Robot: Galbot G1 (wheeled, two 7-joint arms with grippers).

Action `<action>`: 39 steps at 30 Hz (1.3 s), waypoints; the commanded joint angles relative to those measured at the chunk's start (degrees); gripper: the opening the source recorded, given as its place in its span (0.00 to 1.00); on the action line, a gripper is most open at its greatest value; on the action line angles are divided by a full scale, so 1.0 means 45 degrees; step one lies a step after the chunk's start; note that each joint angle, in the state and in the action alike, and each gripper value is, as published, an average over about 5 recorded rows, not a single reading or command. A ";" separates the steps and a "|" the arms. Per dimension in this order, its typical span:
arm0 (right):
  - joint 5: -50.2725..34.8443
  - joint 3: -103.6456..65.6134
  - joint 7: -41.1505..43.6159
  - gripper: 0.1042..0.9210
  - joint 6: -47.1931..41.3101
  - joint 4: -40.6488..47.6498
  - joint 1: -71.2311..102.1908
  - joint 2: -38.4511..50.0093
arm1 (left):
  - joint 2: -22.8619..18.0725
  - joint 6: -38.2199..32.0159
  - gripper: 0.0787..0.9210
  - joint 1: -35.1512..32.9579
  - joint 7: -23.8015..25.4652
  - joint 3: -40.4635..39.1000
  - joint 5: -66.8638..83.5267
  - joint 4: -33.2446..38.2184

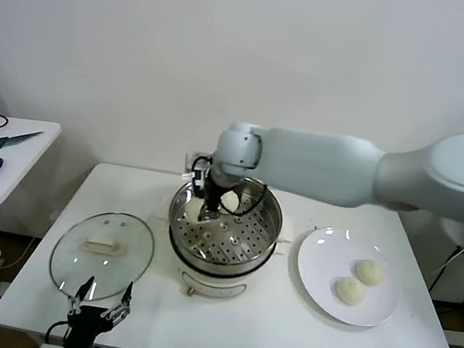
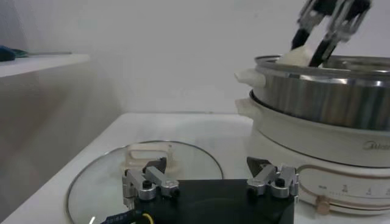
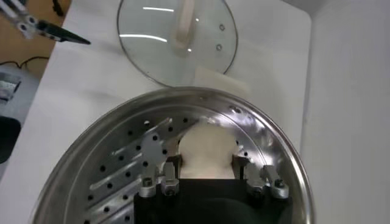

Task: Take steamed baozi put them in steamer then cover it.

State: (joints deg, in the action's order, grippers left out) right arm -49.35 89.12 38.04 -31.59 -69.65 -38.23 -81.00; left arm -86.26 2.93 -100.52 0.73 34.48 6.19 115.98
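Baozi (image 3: 206,152) gripped by right gripper (image 3: 207,176) over steamer (image 1: 268,233) (white table (image 1: 233,333)); left gripper (image 2: 210,182) spread.

Our right arm (image 1: 364,173) is a thick, smooth shell of pale grey-white, rounded at shoulder and wrist, with thin cables at the wrist joint. Our right gripper (image 1: 212,202) is black, with slim dark fingers. Our left gripper (image 2: 210,185) has a flat black body, silver metal finger links with dark screws, and a yellow wire.
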 commanded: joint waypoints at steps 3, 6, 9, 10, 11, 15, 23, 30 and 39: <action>0.0271 -0.0011 -0.0522 0.57 -0.0529 0.1765 0.1425 -0.1450 | 0.0045 -0.0010 0.88 -0.0030 0.0001 0.0022 0.0016 0.0004; 0.0184 -0.0080 -0.0528 0.57 -0.0601 0.1684 0.1340 -0.1397 | 0.0034 0.0000 0.88 -0.0049 0.0002 0.0014 0.0012 0.0038; 0.0050 -0.0175 -0.0327 0.62 -0.0590 0.1399 0.1053 -0.1162 | 0.0006 0.0014 0.88 -0.0061 0.0004 -0.0012 0.0000 0.0073; 0.0015 -0.0170 -0.0169 0.65 -0.0551 0.1215 0.0831 -0.1028 | -0.0002 0.0021 0.88 -0.0073 0.0006 -0.0021 -0.0003 0.0091; -0.0006 -0.0098 0.0041 0.68 -0.0465 0.0980 0.0502 -0.0823 | -0.0006 0.0030 0.88 -0.0094 0.0008 -0.0027 -0.0007 0.0111; 0.0149 0.0577 0.1242 0.82 0.0259 -0.0281 -0.1334 0.0587 | 0.0015 0.0047 0.88 -0.0185 0.0021 -0.0028 -0.0045 0.0178; 0.1750 0.3257 0.4252 0.88 0.2967 -0.2764 -0.4360 0.5819 | 0.0001 0.0054 0.88 -0.0229 0.0088 -0.0159 -0.0173 0.0332; 0.4468 0.4040 0.4731 0.88 0.3933 -0.3293 -0.3662 0.9905 | -0.0014 0.0062 0.88 -0.0186 0.0095 -0.0203 -0.0180 0.0372; 0.7292 -0.0354 0.4417 0.88 0.3958 -0.1589 0.1920 1.1523 | -0.0090 0.0113 0.88 -0.0151 0.0093 -0.0163 -0.0184 0.0385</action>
State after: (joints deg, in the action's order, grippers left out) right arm -29.44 98.34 55.15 -17.16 -79.17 -45.29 -43.25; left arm -86.62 3.42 -101.16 1.16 33.71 5.39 117.68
